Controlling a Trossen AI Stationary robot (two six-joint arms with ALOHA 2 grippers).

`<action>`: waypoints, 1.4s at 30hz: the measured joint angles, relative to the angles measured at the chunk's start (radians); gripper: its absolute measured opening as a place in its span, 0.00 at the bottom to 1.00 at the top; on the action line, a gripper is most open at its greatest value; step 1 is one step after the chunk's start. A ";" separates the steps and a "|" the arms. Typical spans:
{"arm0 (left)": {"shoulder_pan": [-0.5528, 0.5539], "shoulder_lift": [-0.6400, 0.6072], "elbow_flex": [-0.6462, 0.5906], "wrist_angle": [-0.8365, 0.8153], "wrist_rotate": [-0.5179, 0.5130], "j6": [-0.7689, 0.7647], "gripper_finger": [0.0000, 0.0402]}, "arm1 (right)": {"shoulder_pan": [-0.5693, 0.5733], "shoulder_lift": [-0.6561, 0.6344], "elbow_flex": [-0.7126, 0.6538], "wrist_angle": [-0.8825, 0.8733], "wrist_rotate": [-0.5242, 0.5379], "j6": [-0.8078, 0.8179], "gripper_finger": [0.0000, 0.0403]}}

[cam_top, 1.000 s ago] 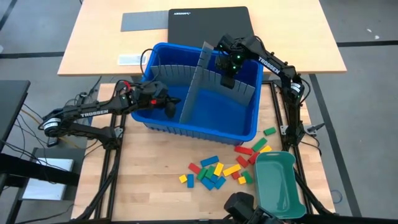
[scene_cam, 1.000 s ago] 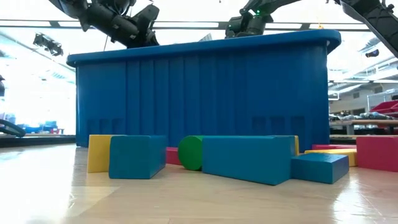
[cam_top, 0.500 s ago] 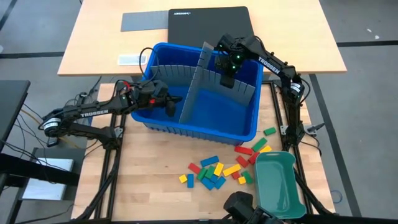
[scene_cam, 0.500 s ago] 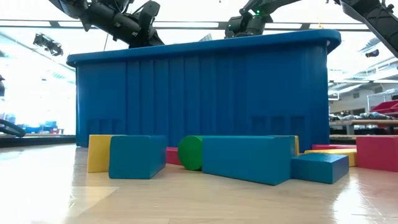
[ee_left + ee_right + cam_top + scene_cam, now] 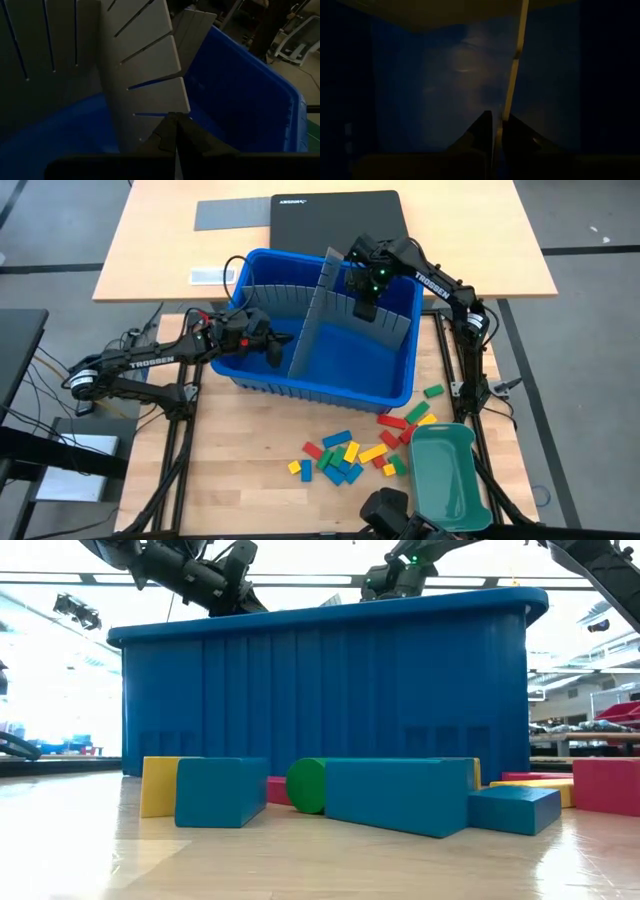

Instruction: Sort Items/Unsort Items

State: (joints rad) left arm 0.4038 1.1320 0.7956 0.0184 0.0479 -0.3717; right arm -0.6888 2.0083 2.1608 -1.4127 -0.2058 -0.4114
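1. Both arms are working inside the blue bin (image 5: pixel 330 385), on its grey slotted dividers, not on the toy blocks (image 5: pixel 345 455).
2. The left gripper (image 5: pixel 272 354) is at rim height over the bin's left compartment, its jaws closed on the top edge of the long slotted divider (image 5: pixel 312 310) that runs front to back. The left wrist view shows the two fingers (image 5: pixel 175 131) pressed together at that sheet's top edge.
3. The right gripper (image 5: pixel 365 308) is at the bin's back right, jaws nearly shut on the thin edge of the cross divider (image 5: pixel 385 328); the right wrist view shows that pale edge passing between the fingers.
4. To do this step well, I judge the two grips should move together and straight along the slots, so the interlocked sheets do not bind or flex against the bin walls. A twist at either pinch could pop a sheet free.
5. The blocks lie scattered on the wooden table (image 5: pixel 250 480) in front of the bin, well apart from both grippers and outside the bin altogether.
6. Some red, green and yellow blocks lie just beside the teal tray (image 5: pixel 450 480) at the front right. None is held.
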 joint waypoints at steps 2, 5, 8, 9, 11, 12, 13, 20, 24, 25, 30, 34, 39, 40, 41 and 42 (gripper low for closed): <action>0.000 0.000 0.000 0.000 0.000 0.000 0.04 | 0.001 0.000 0.000 -0.003 0.000 0.000 0.09; 0.000 0.000 0.000 0.000 0.000 0.000 0.04 | 0.000 0.000 0.000 -0.005 0.000 0.000 0.09; 0.000 0.000 0.000 0.000 0.000 0.000 0.04 | 0.000 0.000 0.000 -0.001 0.002 0.000 0.08; 0.000 0.000 0.000 0.000 0.000 0.000 0.04 | 0.000 0.000 0.000 0.002 0.003 0.000 0.08; 0.000 0.000 0.000 0.000 0.000 0.000 0.04 | 0.000 0.000 0.000 0.004 0.004 -0.001 0.09; 0.000 0.000 0.000 -0.001 0.000 0.000 0.04 | 0.000 0.000 0.000 0.006 0.004 -0.001 0.09; 0.000 0.000 0.000 -0.001 0.000 0.000 0.04 | 0.000 0.000 0.000 0.009 0.004 -0.001 0.09; 0.000 0.000 0.000 -0.001 0.000 0.000 0.04 | 0.000 0.000 0.000 0.012 0.007 0.009 0.09; 0.000 0.000 0.000 -0.001 0.000 0.000 0.04 | 0.000 0.000 0.000 0.013 0.006 0.006 0.09; 0.000 0.000 0.000 -0.001 0.000 0.000 0.04 | 0.000 0.000 0.000 0.013 0.006 0.008 0.09; 0.000 0.000 0.000 0.047 -0.001 0.000 0.04 | 0.001 0.000 0.000 0.004 0.001 0.036 0.10; 0.000 0.000 0.001 0.133 -0.001 0.000 0.04 | 0.008 0.000 0.000 -0.004 0.000 0.061 0.13; 0.000 0.000 0.001 0.225 -0.001 0.000 0.04 | 0.011 0.000 0.000 -0.001 0.000 0.059 0.19; 0.000 0.000 0.001 0.252 -0.002 0.000 0.04 | 0.012 0.000 0.000 0.002 0.001 0.058 0.21; 0.000 0.000 0.001 0.279 -0.001 -0.002 0.04 | 0.012 0.000 -0.001 0.006 0.002 0.058 0.22; 0.000 0.000 0.001 0.305 -0.001 -0.001 0.04 | 0.012 0.000 -0.001 0.009 0.004 0.057 0.22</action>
State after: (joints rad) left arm 0.4038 1.1320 0.7963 0.3231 0.0471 -0.3727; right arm -0.6773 2.0087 2.1597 -1.4036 -0.2018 -0.3540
